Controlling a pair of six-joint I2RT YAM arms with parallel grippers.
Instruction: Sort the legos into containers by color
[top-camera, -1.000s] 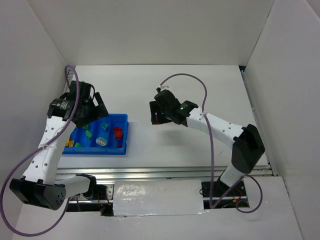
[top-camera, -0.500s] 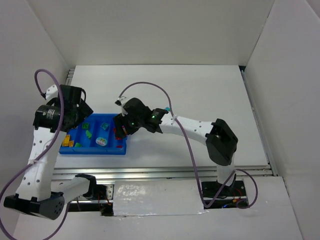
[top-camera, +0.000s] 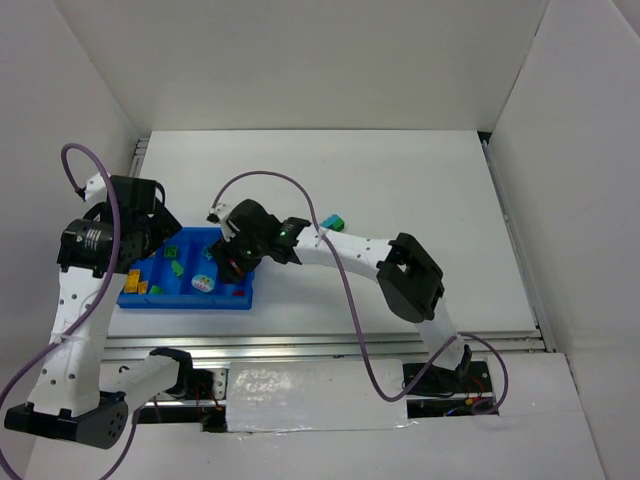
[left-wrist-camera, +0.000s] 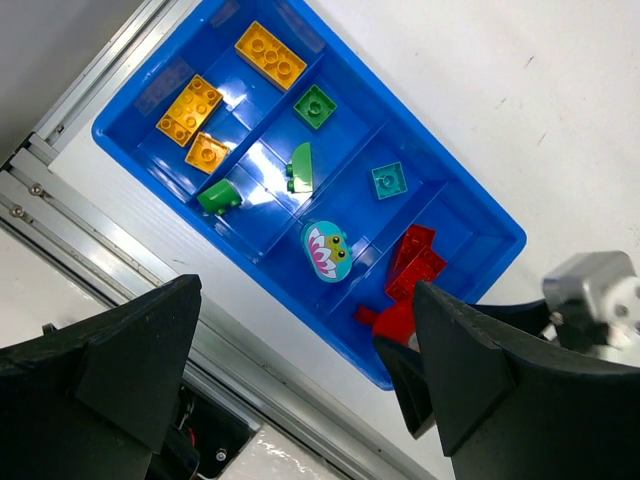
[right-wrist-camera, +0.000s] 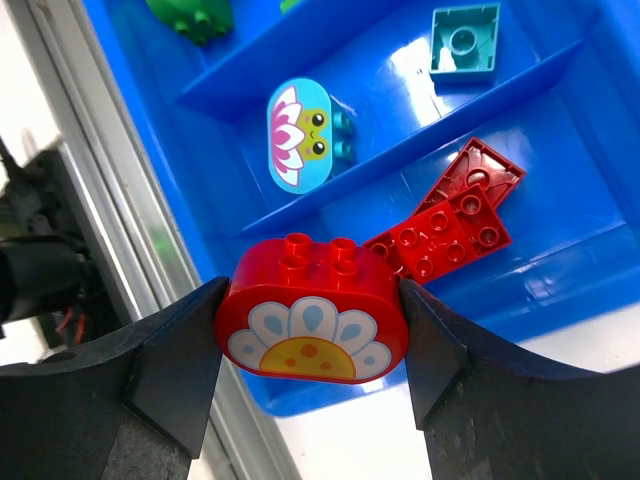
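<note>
My right gripper (right-wrist-camera: 312, 330) is shut on a red rounded lego (right-wrist-camera: 312, 325) with a flower picture. It hangs over the near end of the blue tray's (right-wrist-camera: 165, 150) end compartment, where two flat red bricks (right-wrist-camera: 445, 225) lie. The neighbouring compartment holds a pale multicoloured piece (right-wrist-camera: 300, 135) and a teal brick (right-wrist-camera: 465, 42). In the left wrist view, orange bricks (left-wrist-camera: 270, 55) fill the far compartment and green ones (left-wrist-camera: 300, 167) the one beside it. My left gripper (left-wrist-camera: 306, 290) stands open high over the tray (top-camera: 190, 303). From above, the right gripper (top-camera: 232, 262) covers the tray's right end, and the left gripper (top-camera: 160, 228) its left.
A teal-and-green brick (top-camera: 334, 221) lies loose on the white table right of the tray, beside my right forearm. The metal rail (left-wrist-camera: 120, 260) runs just below the tray's near edge. White walls enclose the table.
My right arm has swung left from mid-table to the tray's right end, carrying the red brick. My left arm has drawn back to the left, off the tray's middle.
</note>
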